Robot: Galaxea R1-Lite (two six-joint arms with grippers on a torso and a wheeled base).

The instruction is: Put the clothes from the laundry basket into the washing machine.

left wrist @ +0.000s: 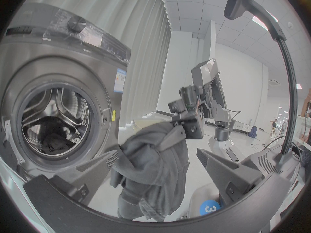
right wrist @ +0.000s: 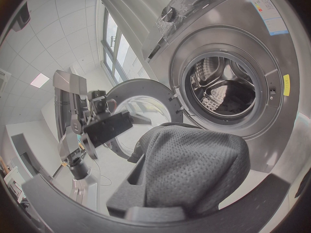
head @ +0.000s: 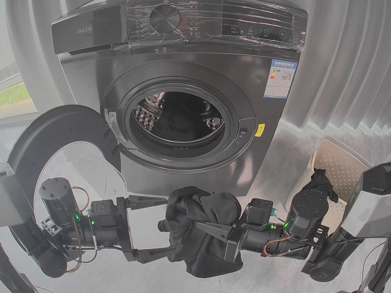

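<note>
A: How far along are we?
B: Our right gripper [head: 197, 241] is clamping a dark garment [head: 203, 208] below the washing machine [head: 183, 62] opening; our left gripper [head: 171, 224] is gaping beside it; clothes [head: 179, 123] are already lying in the drum [head: 142, 116]; one piece [head: 321, 182] is hanging on the basket [head: 346, 159].

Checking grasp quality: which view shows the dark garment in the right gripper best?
Head view: the whole dark garment is visible, pinched by the right gripper. The left wrist view shows it hanging, side-on; the right wrist view shows close-up fabric.
</note>
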